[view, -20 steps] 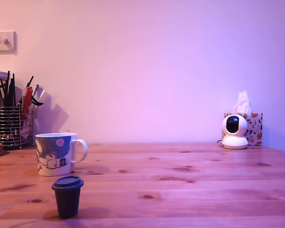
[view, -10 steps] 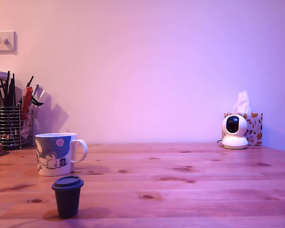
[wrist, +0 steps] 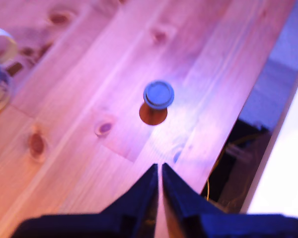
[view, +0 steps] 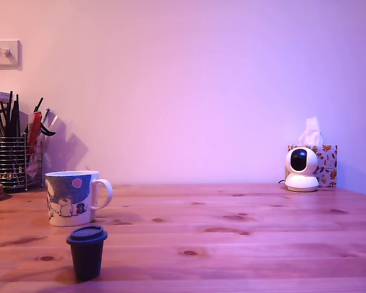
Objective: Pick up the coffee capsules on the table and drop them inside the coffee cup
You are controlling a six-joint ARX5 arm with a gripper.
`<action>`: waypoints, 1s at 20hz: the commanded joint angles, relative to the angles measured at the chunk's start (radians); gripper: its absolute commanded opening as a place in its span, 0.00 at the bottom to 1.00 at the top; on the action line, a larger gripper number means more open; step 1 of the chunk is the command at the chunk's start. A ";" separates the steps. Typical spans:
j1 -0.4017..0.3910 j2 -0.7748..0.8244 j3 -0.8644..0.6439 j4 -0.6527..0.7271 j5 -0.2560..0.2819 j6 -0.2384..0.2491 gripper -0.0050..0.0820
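The gripper (wrist: 160,171) shows only in the wrist view, hanging above the bench (wrist: 89,74) with its two dark fingers (wrist: 139,193) drawn together so that just a thin slit remains between the tips; nothing is held between them. Ahead of the tips, apart from them, stands a single dark capsule (wrist: 158,94), seen from above as a round flat rim with its shadow just beside it on the wood. In the exterior view the same capsule (view: 86,251) stands upright at the near edge of the bench (view: 232,244), towards the exterior view's left: its long axis is vertical, the wider flat rim on top and the narrower tapered end resting on the wood. Just behind it, farther from the camera and slightly more to the exterior view's left, sits the cup (view: 71,198), upright, mouth up, its loop handle pointing to the exterior view's right; cup and capsule are near each other but not touching. At the far left against the wall is a wire pen holder (view: 12,162) filled with pens. At the far right stand a white round camera (view: 301,169) and, just behind it, a patterned tissue box (view: 327,163).
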 commanded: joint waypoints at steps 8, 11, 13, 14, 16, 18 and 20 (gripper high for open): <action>-0.024 0.195 -0.024 0.175 0.035 0.012 0.63; -0.042 0.280 -0.024 0.256 0.054 0.011 0.63; -0.057 0.332 -0.024 0.304 0.071 0.003 0.63; -0.065 0.356 -0.024 0.323 0.080 0.003 0.63; -0.084 0.405 -0.024 0.363 0.083 0.003 0.63; -0.105 0.451 -0.024 0.396 0.093 0.000 0.63; -0.127 0.483 -0.024 0.436 0.104 -0.020 0.63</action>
